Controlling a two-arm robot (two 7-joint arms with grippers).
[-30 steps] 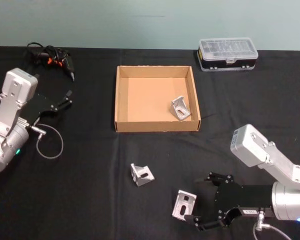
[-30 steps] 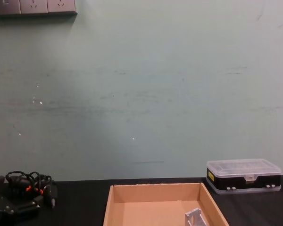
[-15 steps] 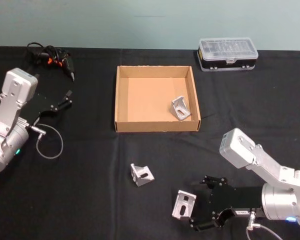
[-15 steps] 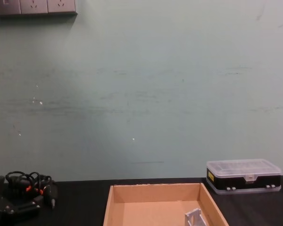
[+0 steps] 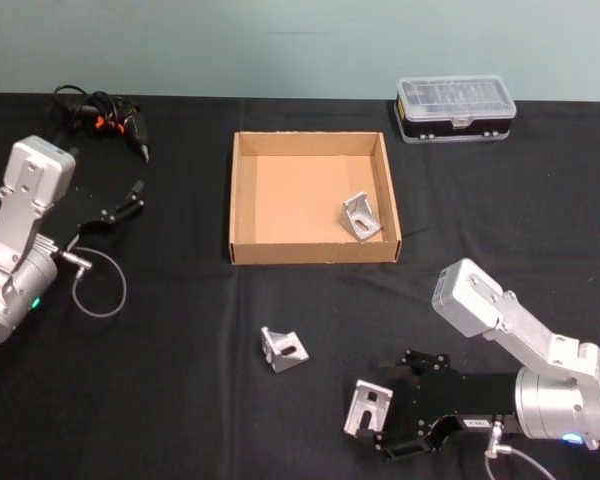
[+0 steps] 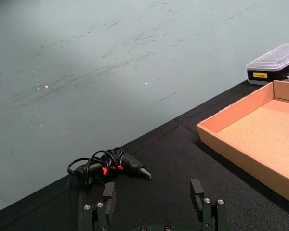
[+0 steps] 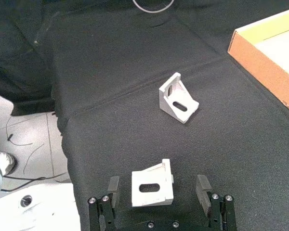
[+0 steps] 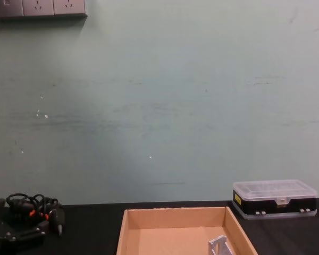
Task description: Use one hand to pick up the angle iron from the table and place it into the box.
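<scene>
Two silver angle irons lie on the black table [image 5: 180, 380]: one [image 5: 283, 349] in front of the box, another [image 5: 367, 409] nearer the front edge. My right gripper [image 5: 388, 410] is open around this nearer angle iron [image 7: 153, 189], a finger [image 7: 203, 187] on either side, not touching. A further angle iron [image 5: 361, 216] leans in the right corner of the tan cardboard box [image 5: 242, 190], also seen in the chest view [image 8: 219, 245]. My left gripper [image 5: 137, 197] rests open at the table's left, away from the pieces.
A clear-lidded plastic case [image 5: 455, 108] stands at the back right. A black corded tool [image 5: 105, 115] lies at the back left, and a loop of cable [image 5: 98, 285] lies beside my left arm. The table's front edge [image 7: 62, 144] drops to the floor close to the gripper.
My right gripper has moved down towards the table, bringing its open fingers around the nearer angle iron. The left arm and the other pieces have not moved.
</scene>
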